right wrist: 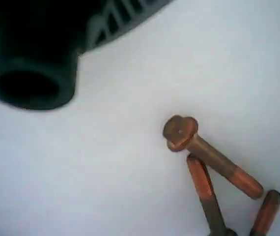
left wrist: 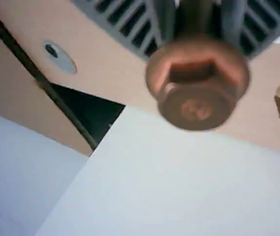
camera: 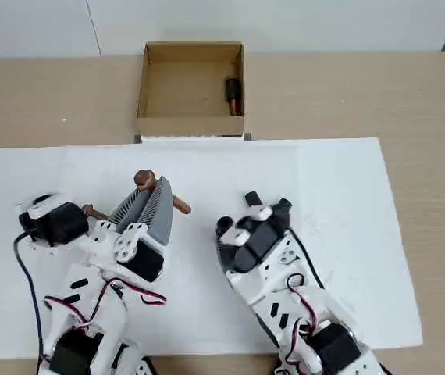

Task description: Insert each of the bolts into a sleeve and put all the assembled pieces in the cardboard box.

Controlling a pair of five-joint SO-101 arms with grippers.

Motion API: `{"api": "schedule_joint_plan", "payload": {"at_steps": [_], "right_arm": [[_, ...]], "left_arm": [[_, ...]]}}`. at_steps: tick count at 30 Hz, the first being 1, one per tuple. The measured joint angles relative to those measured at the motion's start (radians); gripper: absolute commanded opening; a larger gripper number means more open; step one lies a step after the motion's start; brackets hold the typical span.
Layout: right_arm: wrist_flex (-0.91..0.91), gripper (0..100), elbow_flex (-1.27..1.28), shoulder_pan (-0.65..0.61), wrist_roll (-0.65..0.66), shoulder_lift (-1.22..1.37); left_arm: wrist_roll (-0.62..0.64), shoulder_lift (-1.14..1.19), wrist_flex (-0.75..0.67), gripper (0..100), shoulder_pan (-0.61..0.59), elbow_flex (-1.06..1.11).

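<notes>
Two loaded: L gripper clamps bolt, R gripper holds black sleeve; 3 loose bolts on paper.

I am gripping a black sleeve against my ribbed grey finger, and its hollow end is facing the camera. A white sheet is lying behind it. At about four o'clock from the sleeve, well apart from it, three copper bolts are resting on the sheet. The flanged bolt is pointing its shank toward four o'clock. A second bolt is touching that shank with one end and running toward five o'clock. A third bolt is lying near, at four o'clock from the second.
</notes>
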Motion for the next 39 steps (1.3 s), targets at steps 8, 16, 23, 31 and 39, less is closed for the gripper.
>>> {"api": "schedule_joint_plan", "payload": {"at_steps": [8,16,23,31,39], "right_arm": [[-0.161,0.4,0.058,-0.020,0.152,0.000],[-0.178,0.4,0.058,-0.035,0.189,0.000],[-0.178,0.4,0.058,-0.061,0.189,0.000],[-0.178,0.4,0.058,-0.061,0.189,0.000],[-0.178,0.4,0.057,-0.061,0.189,0.000]], "left_arm": [[0.006,0.000,0.000,1,0.115,0.000],[0.006,0.000,0.000,1,0.124,0.000],[-0.018,0.000,0.000,1,0.124,0.005],[-0.057,0.000,-0.003,1,0.123,0.026],[-0.057,0.000,-0.003,1,0.129,0.055]]}}
